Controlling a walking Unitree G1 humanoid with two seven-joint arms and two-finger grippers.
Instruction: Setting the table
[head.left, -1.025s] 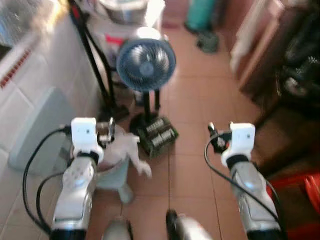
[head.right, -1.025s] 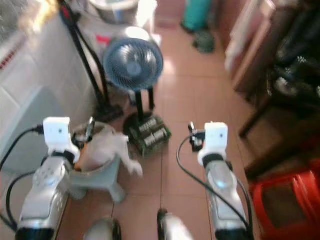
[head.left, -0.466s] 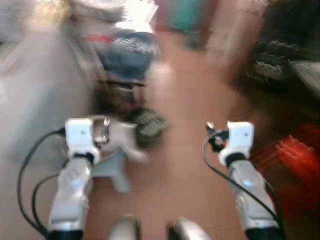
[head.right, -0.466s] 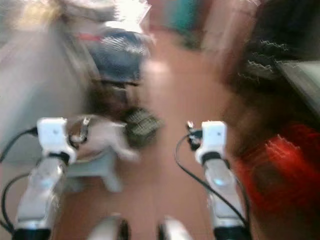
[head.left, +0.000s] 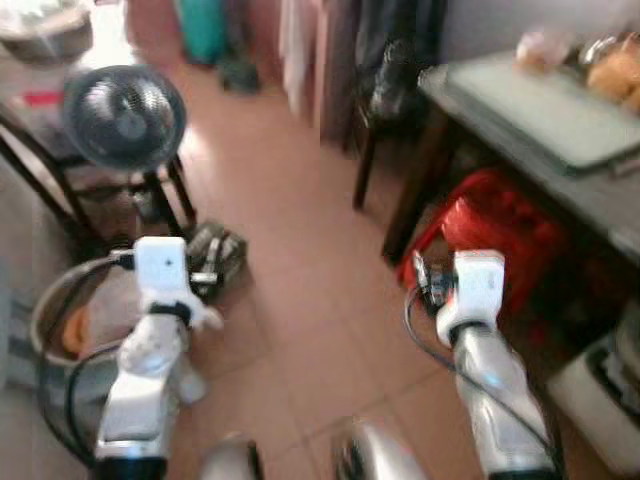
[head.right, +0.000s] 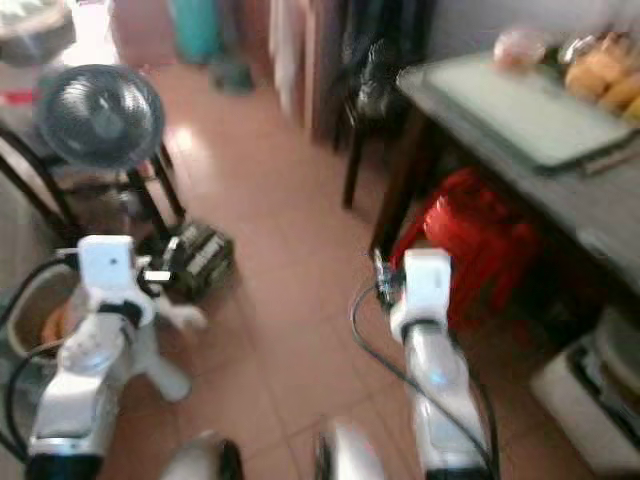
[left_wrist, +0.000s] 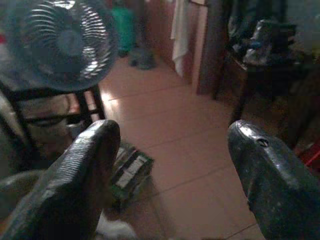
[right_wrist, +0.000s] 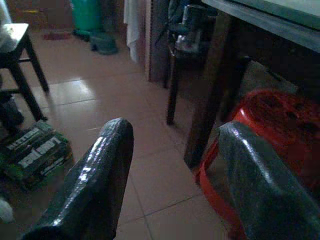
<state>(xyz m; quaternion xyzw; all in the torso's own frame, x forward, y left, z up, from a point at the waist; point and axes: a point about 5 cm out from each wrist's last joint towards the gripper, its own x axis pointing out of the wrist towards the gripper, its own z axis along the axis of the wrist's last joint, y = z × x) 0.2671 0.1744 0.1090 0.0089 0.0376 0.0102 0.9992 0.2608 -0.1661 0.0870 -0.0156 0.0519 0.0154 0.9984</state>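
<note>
The terracotta tile floor (head.left: 300, 250) runs through the room. On the robot's right stands a dark table (head.left: 560, 150) with a pale mat (head.right: 520, 100) and some blurred food at its far end; a red plastic stool (head.left: 495, 235) sits tucked under it. To the left a round fan (head.left: 123, 118) stands on a dark stand, near a grey basin (head.left: 60, 300). Both arms are raised in front with nothing held: the left gripper (left_wrist: 172, 165) has its fingers spread wide, and the right gripper (right_wrist: 172, 170) is spread too.
</note>
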